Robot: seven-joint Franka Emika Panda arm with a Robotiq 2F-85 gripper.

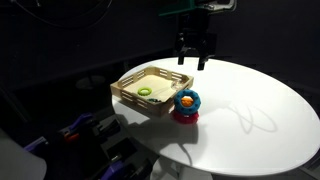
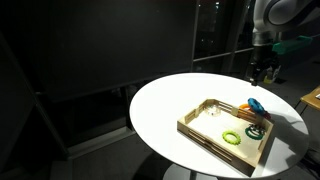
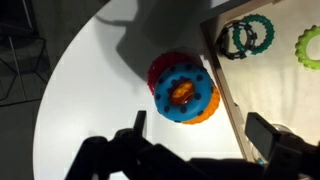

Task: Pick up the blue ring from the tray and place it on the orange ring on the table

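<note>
We found the tool (image 1: 194,60) wide open and empty above the worktop (image 1: 265,95). The blue ring (image 3: 200,85) sat on the orange ring (image 3: 208,111), just beside the tray (image 3: 222,70). A low or sideways tool move could knock the stack over.

3 stacked rings (image 3: 183,92) stand on table (image 1: 262,100) beside tray (image 1: 140,104).

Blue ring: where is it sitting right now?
In the wrist view, the blue ring lies on top of the orange ring, on the white table just left of the tray wall, outside the tray.
</note>
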